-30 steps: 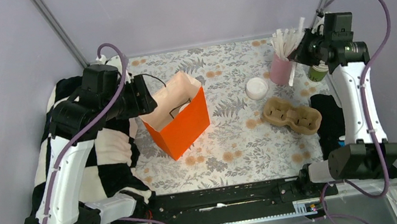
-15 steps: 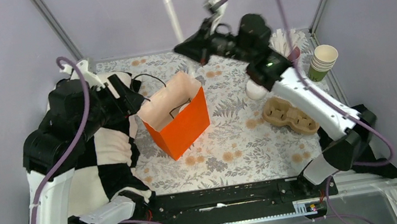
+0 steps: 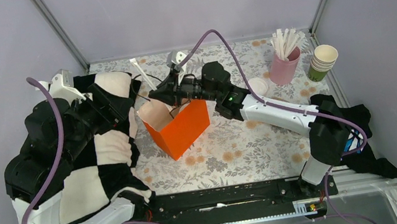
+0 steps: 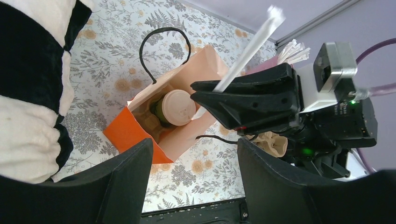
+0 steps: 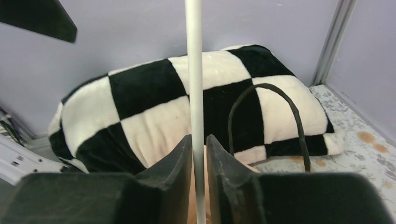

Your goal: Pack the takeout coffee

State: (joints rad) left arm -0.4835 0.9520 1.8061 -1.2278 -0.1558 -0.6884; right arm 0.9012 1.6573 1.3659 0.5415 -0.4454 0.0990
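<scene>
The right tool (image 5: 198, 143) is pinched shut on a paper-wrapped straw (image 5: 194, 70), which sticks out past its tips. From where I stand, that tool hangs just over the open mouth of the orange paper bag (image 3: 184, 129). The straw slants up and away toward the far-left corner of the desk (image 3: 236, 142).

Down inside the bag sits the takeout coffee (image 4: 179, 107). It stands upright with its lid facing the opening, and its long axis runs from the bag's floor to its mouth. The left wrist view looks almost straight down onto the round lid, with only a sliver of green wall showing on one side. The cup sits in a tan pulp carrier in the bag.

The left tool (image 4: 195, 142) is raised well above the bag with its jaws spread wide and nothing between them.

I'd judge the main part done, since the cup is in the bag. What looks left is letting the straw drop in beside it, and perhaps tidying the handles.

Further out, the bag stands left of the desk's middle, close to the checked cushion (image 3: 111, 143) along the left edge. The pink holder (image 3: 284, 68) of spare straws and the stack of lidless green cups (image 3: 324, 60) are in the far-right corner, well apart from the bag.
</scene>
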